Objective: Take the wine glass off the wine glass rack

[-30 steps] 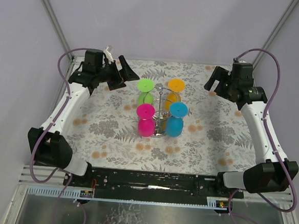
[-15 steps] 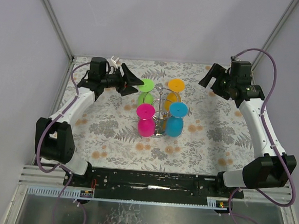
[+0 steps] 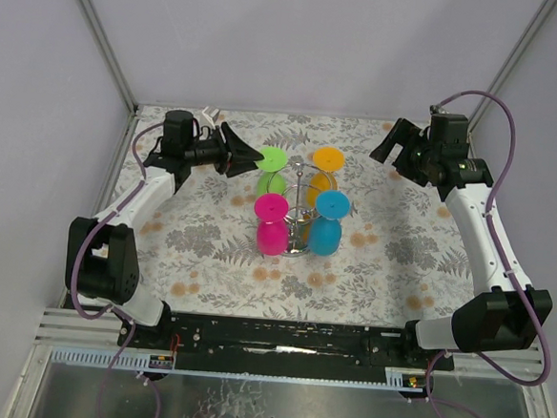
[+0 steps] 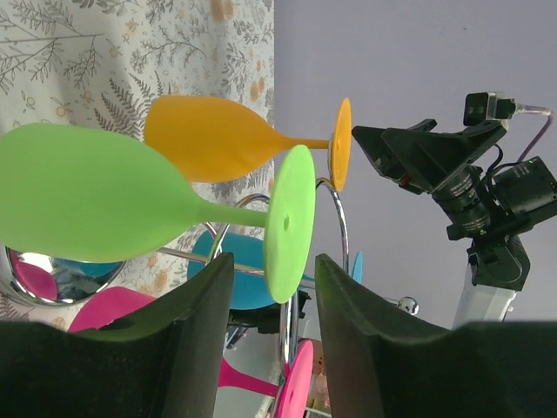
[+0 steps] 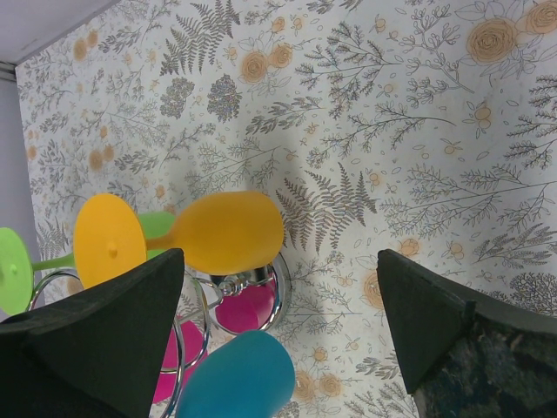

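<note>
The silver wine glass rack (image 3: 302,193) stands mid-table with a green wine glass (image 3: 270,161), an orange one (image 3: 328,161), a pink one (image 3: 271,210) and a blue one (image 3: 331,206) hanging upside down from it. My left gripper (image 3: 251,155) is level with the green glass's round foot. In the left wrist view that green foot (image 4: 289,222) dips its lower edge between my narrowed fingers (image 4: 196,331), with a gap on each side. My right gripper (image 3: 390,146) hovers wide open at the back right, to the right of the orange glass (image 5: 222,231) and holding nothing.
The rack's round mirrored base (image 5: 261,292) rests on the floral tablecloth (image 3: 389,265). The orange glass hangs nearest the right gripper (image 5: 280,257). Purple cables loop off both arms, and grey walls close the table on three sides.
My left gripper has swung right to the green glass's foot and its jaws have narrowed around the foot's edge. The right gripper shifted slightly, still wide open.
</note>
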Motion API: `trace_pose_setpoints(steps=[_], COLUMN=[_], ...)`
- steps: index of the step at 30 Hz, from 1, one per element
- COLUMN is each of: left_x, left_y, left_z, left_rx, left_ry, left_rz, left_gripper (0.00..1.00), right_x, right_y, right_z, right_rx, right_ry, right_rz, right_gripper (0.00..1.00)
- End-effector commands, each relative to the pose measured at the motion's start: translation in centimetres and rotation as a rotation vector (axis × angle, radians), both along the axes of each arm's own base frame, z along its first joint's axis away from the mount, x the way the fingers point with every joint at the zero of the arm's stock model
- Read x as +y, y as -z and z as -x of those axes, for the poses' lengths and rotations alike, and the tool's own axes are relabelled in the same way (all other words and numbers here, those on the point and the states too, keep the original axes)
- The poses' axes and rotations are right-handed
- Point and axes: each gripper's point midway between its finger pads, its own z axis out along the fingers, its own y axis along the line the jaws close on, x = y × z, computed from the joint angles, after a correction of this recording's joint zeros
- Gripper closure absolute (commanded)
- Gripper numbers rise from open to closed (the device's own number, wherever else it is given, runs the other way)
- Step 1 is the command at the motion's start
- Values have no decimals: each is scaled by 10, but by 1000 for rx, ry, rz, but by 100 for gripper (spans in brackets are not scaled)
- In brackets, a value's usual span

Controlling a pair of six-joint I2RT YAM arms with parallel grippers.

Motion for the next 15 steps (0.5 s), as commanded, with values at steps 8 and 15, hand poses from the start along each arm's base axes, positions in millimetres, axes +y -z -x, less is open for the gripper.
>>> trace_pose_setpoints(steps=[8, 15], left_x=[0, -1], left_y=[-2, -3], left_z=[1, -1], left_rx=[-23, -25], left_ry=[25, 27], left_rz=[36, 40], left_gripper=[73, 85], right_x=[1, -1], right_y=[-11, -9], right_z=[-1, 3], right_rx=[-43, -42], right_ry=[-7, -4], right_rz=[-13, -5], right_gripper=[1, 1])
